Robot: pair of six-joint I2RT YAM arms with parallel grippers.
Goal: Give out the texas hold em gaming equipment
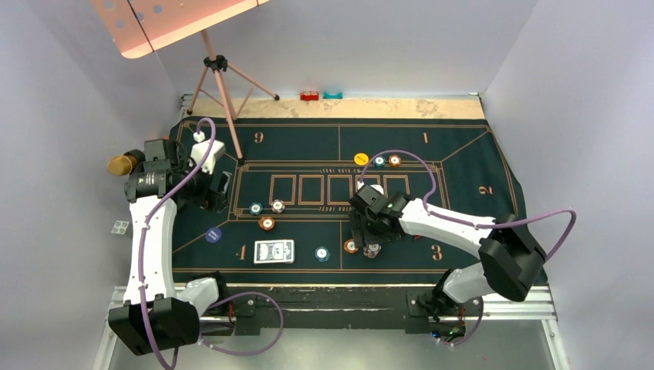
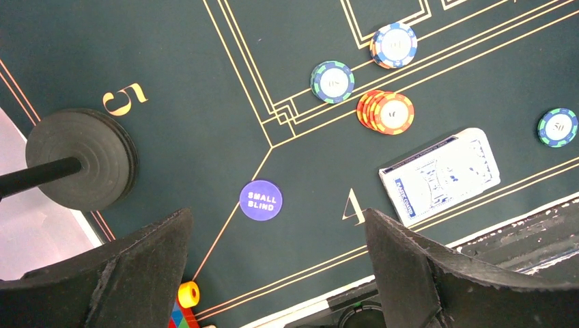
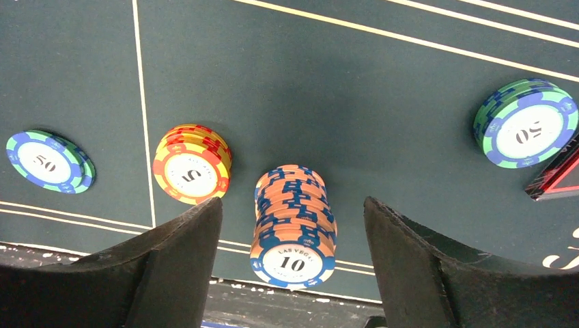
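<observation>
Right gripper [image 3: 292,208]: jaws parted, straddling a tall stack of orange-and-blue chips [image 3: 293,232] marked 10. A gap shows on each side, so there is no contact. Left gripper [image 2: 276,219]: jaws spread wide, holding nothing, above the blue SMALL BLIND disc [image 2: 261,200], which lies flat on the mat beside a gold line.

Around the stack, in the right wrist view: an orange-yellow chip pile [image 3: 192,164] just to its left, a teal 50 chip [image 3: 48,162] beyond that, and a green 50 pile [image 3: 529,123] well apart on the other side. The card deck [image 2: 440,174] lies face down by the numeral 4, near the mat's front edge. A yellow disc [image 1: 360,159] sits at the far side of the card boxes.

Surface: a green felt mat [image 1: 463,146] with gold lines on a pale table [image 1: 432,108], enclosed by plain white walls. A tripod [image 1: 218,77] at the far left corner carries a pink perforated panel [image 1: 154,23].

Obscured: the red triangle marker [image 3: 556,179] is cut off by the frame edge. From above, the right arm covers part of the stack.
</observation>
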